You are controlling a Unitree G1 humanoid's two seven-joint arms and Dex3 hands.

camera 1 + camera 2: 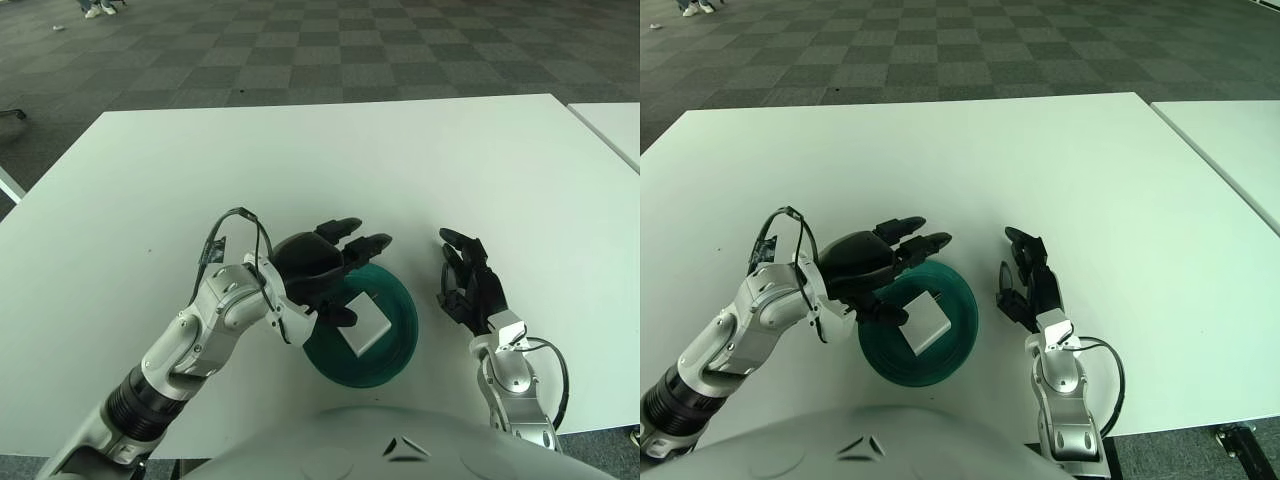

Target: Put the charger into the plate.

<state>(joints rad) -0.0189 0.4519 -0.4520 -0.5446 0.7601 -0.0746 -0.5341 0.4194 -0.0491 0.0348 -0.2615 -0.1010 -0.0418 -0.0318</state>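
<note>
White charger (pixel 362 322) lying flat inside green plate (pixel 400 345) on white desk (pixel 400 170). Left hand (pixel 315 265) above plate's left rim, fingers (pixel 365 243) spread, released, holding nothing; hides plate's left edge. Right hand (pixel 470 285) right of plate, fingers relaxed, empty. Plate's near edge visible just above robot torso.

The left hand (pixel 318 268) covers the plate's (pixel 398 345) upper-left rim and one corner of the charger (pixel 364 324). The plate's near edge is visible in front of the robot's torso (pixel 400 440).
</note>
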